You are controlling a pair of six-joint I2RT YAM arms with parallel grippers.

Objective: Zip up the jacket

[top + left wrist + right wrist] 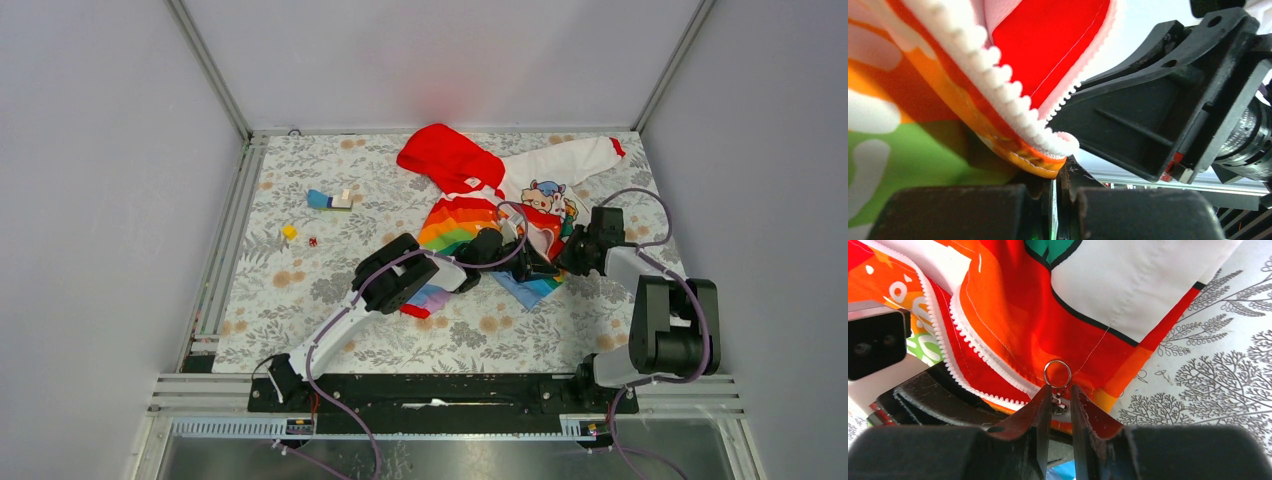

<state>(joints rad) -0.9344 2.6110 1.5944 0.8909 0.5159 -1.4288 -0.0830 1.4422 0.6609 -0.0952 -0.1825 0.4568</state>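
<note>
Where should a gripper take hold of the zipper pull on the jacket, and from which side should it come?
Grip the small metal zipper pull just below its ring, one finger on each flat face, coming from the hem end along the line of the white teeth. The pull stands free of the jacket there; the right gripper is slightly open around it this way.

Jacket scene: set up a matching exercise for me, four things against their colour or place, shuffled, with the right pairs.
1 hood
2 zipper teeth
3 zipper pull
4 small block

A white
B yellow, lying left of the jacket
C red
D silver, between the right pincer's fingers

Pairs: 1-C, 2-A, 3-D, 4-B
</note>
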